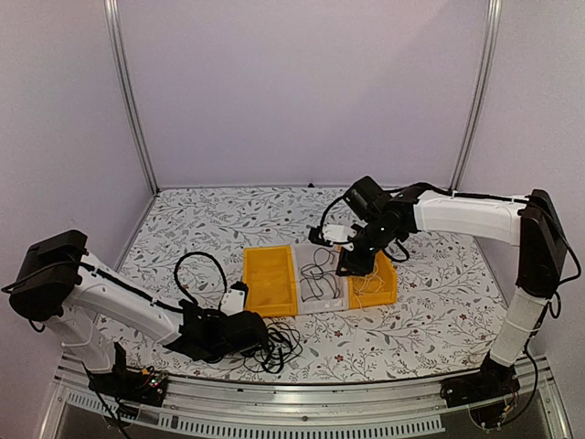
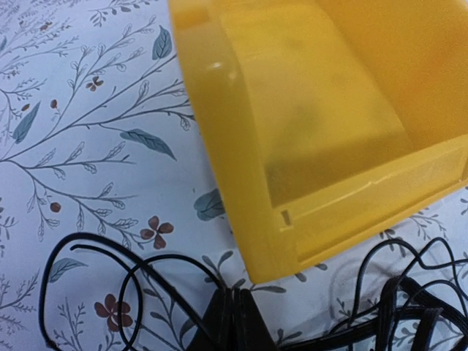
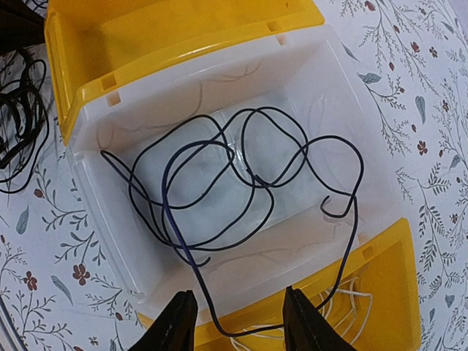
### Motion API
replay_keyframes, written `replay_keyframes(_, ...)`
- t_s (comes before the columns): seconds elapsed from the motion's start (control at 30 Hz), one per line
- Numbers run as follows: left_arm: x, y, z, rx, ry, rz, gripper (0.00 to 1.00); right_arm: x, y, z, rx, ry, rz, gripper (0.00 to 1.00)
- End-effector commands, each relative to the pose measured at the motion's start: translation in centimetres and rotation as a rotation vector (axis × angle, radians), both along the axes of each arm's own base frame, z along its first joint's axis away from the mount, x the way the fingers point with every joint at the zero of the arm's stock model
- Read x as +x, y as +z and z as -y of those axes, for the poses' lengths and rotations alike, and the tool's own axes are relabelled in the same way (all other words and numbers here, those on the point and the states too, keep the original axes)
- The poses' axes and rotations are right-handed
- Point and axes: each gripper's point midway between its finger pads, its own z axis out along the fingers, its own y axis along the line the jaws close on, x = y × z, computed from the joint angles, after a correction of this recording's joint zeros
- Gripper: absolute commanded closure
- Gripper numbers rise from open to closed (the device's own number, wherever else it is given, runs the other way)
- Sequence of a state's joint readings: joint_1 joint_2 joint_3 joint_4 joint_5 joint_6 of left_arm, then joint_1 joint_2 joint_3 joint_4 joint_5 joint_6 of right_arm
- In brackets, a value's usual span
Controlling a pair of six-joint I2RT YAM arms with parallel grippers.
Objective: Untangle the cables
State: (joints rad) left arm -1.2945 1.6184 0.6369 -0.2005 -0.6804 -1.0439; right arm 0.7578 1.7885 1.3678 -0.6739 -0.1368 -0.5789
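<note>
The left gripper [image 2: 235, 322] sits low on the surface [image 1: 201, 229] just beside the near yellow bin [image 2: 329, 131]. Its jaws are clenched and seem to pinch a strand of the black tangle [image 1: 279, 346]. The right gripper [image 3: 238, 325] hangs above the clear bin [image 3: 333, 88] with its jaws released and a loop of dark cable between them.

One dark cable [image 3: 241, 183] already lies in that clear bin. The step in hand looks like tucking its stray loop into the bin. To do it well, the left arm should act purely as an anchor. The right should take the overhanging loop and lay it in the clear bin, easing off if the whole coil lifts.

The tangle lies roughly along the near edge of the surface, its long axis left to right, with one big loop arching away from the arms. The binned cable coils along its bin's length, and one loop hangs over the wall towards the far yellow bin [image 3: 387, 270], where a white cable [image 3: 344, 300] lies.
</note>
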Motion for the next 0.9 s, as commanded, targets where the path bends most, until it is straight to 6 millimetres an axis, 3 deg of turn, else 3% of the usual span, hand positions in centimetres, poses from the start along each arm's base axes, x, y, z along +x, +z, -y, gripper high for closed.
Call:
replay_keyframes(0.0,0.3,-0.1,-0.4,0.011,0.016,-0.004,1.00,0.2,1.1,-0.5,0.020,0.024,0.007,0.56)
replay_keyframes(0.17,0.3,0.0,-0.3,0.011,0.015,-0.002,1.00,-0.3,0.4,-0.6,0.002,0.046,-0.017,0.65)
replay_keyframes(0.3,0.2,0.0,-0.4,0.009,0.015,-0.002,1.00,-0.5,-0.1,-1.2,-0.006,0.057,-0.025,0.85)
replay_keyframes(0.43,0.2,0.1,-0.5,0.008,0.019,0.002,1.00,-0.1,1.3,-2.4,0.017,0.069,0.000,1.00)
replay_keyframes(0.7,0.2,0.1,-0.4,0.013,0.018,0.003,1.00,-0.9,4.7,-6.3,0.130,0.140,-0.010,1.00)
replay_keyframes(0.87,0.1,0.1,-0.5,0.016,0.023,0.005,1.00,-1.2,3.2,-7.7,0.162,0.155,-0.081,1.00)
